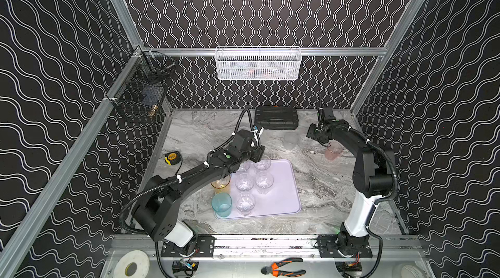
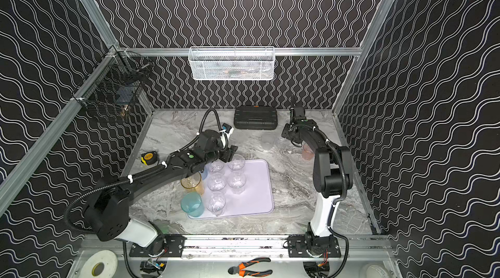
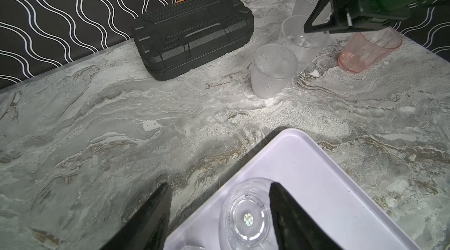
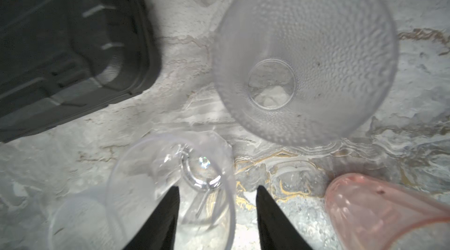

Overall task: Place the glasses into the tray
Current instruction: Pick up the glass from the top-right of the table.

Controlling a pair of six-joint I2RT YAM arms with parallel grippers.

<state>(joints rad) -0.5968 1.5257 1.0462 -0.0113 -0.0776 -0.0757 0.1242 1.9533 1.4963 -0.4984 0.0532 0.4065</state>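
Right gripper [image 4: 218, 188]: jaws apart, empty, straddling rim of clear glass [image 4: 151, 175] on tabletop [image 4: 182, 29], well off tray [image 1: 281, 187]. Best pinch wall squarely, lift straight, sparing frosted glass [image 4: 304, 54], pink glass [image 4: 377, 212]. Left gripper [image 3: 219, 184]: jaws apart, empty.

a black ribbed case [image 1: 276, 117] lies at the back of the marble bench [image 1: 338, 190], a yellow tape measure [image 1: 172, 157] near its left edge. a white mesh basket [image 1: 257, 64] and a black wire basket [image 1: 140, 92] hang on the walls; orange-handled pliers [image 1: 284, 267] lie on the front ledge.
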